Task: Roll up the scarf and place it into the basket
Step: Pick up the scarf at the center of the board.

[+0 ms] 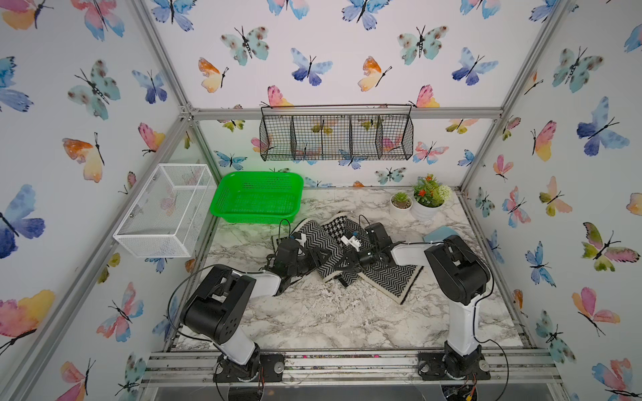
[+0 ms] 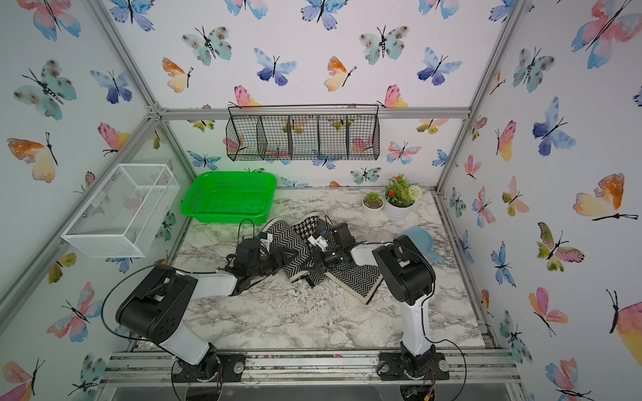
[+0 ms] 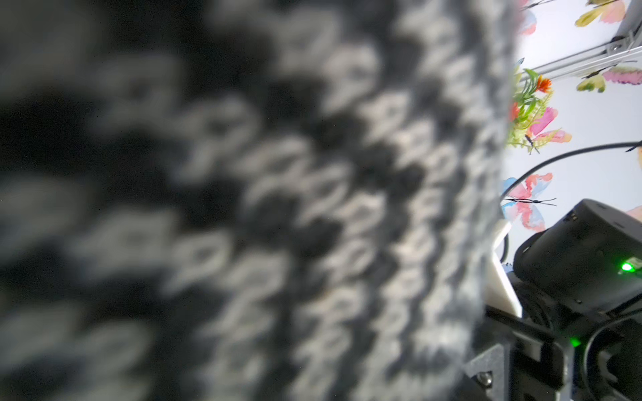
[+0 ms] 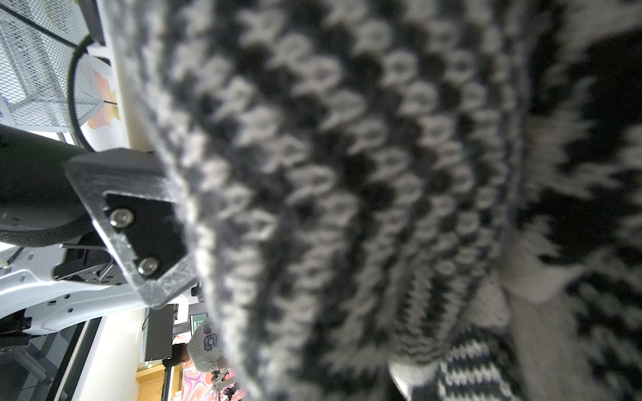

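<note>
The black-and-white knitted scarf lies bunched in the middle of the marble table, with one end flat toward the right arm. The middle of it is raised in a thick fold between my two grippers. My left gripper is against the fold from the left, and my right gripper closes on it from the right. The scarf fills most of both wrist views and hides much of my grippers. The green basket stands empty at the back left.
A white wire-mesh box hangs on the left wall and a black wire rack on the back wall. Two potted plants stand at the back right. A light blue scoop lies behind the right arm.
</note>
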`<state>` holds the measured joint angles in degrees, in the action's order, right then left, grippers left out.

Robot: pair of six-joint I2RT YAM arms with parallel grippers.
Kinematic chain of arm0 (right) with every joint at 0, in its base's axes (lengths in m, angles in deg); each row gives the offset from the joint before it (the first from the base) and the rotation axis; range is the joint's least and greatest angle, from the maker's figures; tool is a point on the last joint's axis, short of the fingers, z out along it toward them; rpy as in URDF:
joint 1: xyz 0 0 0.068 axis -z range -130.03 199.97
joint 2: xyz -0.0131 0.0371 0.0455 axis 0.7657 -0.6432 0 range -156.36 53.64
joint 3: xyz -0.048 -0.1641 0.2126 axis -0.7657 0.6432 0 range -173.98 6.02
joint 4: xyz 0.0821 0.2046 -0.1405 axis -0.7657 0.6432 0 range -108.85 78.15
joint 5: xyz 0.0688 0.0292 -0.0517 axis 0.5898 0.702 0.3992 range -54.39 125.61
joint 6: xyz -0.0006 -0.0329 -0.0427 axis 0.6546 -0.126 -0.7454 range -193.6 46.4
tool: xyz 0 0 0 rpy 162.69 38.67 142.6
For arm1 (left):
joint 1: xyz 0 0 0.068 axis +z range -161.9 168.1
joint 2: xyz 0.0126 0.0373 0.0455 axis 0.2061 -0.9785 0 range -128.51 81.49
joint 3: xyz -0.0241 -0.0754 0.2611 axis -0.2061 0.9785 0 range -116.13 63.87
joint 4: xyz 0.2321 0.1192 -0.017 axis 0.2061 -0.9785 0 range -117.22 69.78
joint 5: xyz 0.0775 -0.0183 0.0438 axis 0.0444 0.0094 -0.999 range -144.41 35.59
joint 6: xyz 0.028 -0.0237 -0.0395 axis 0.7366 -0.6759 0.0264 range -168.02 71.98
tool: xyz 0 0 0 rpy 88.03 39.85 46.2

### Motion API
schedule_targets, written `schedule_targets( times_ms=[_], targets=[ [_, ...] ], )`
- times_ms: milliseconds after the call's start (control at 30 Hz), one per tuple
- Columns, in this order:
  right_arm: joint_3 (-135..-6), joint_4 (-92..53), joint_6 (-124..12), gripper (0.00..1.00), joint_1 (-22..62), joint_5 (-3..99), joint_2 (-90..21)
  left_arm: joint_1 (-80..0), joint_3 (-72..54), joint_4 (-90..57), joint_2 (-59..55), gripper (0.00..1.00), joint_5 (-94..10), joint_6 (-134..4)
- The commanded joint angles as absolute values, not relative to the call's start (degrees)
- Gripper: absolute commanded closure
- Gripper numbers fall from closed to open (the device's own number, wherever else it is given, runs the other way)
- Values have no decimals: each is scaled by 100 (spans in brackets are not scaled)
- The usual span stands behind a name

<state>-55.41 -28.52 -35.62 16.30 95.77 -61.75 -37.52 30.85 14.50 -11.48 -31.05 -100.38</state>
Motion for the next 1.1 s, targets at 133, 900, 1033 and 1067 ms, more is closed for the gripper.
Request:
schedule_targets(
  times_ms=[133,900,1033,1067],
  targets=[
    [-5708,-2398,-3955,76,1648,9735,-6125,-3802,2765,1435,-843,100,-3084,-9904],
    [-6083,207,-5374,2,1718,6604,-2928,-2283,-2067,-2147,-1672,100,-4817,-7790],
    [-5906,189,-5383,2,1714,6629,-2810,-2070,-2686,-2180,-2405,100,-4878,-7775],
    [-5870,193,-5390,2,1716,6626,-2793,-2008,-2754,-2138,-2568,100,-4876,-7810]
  ],
)
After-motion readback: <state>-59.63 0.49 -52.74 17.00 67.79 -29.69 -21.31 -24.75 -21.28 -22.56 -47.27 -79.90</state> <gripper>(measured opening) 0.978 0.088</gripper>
